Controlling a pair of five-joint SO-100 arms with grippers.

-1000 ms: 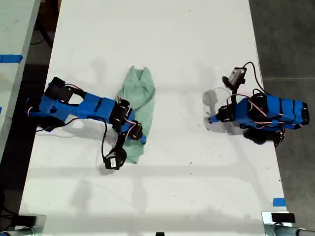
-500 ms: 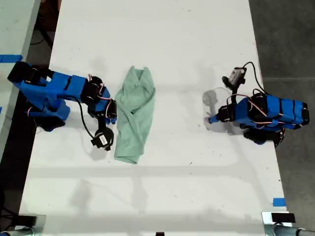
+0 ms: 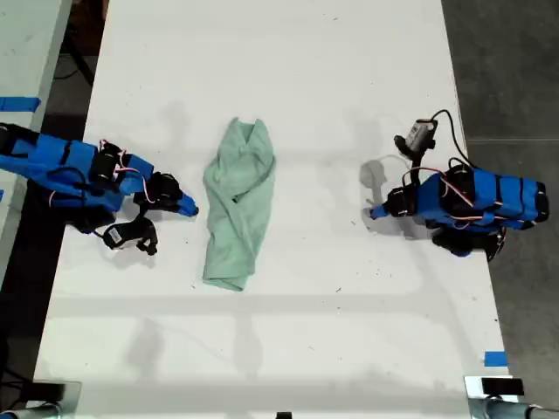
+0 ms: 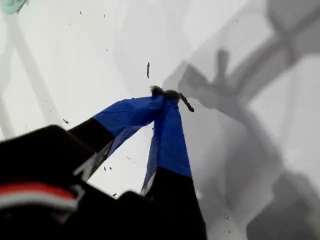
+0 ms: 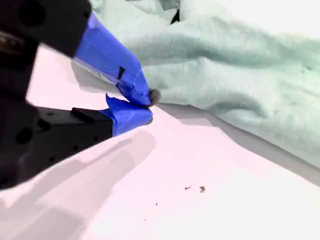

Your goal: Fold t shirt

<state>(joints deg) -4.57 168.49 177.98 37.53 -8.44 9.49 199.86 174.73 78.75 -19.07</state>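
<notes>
Midway across the white desk lies the t shirt, long axis running from the exterior view's top to its bottom; soft and limp, probably best pinched at an end hem; my second gripper sits pressed together beside it, holding nothing; my first gripper, well apart, is likewise closed and empty.

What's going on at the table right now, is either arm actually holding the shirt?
Neither. The t shirt lies in a narrow, bunched strip on the white table. My second hand is shut and empty beside it, on the exterior view's left, having backed off the cloth over the last second. My first hand sits shut over bare table on the exterior view's right, well clear of the shirt.
</notes>
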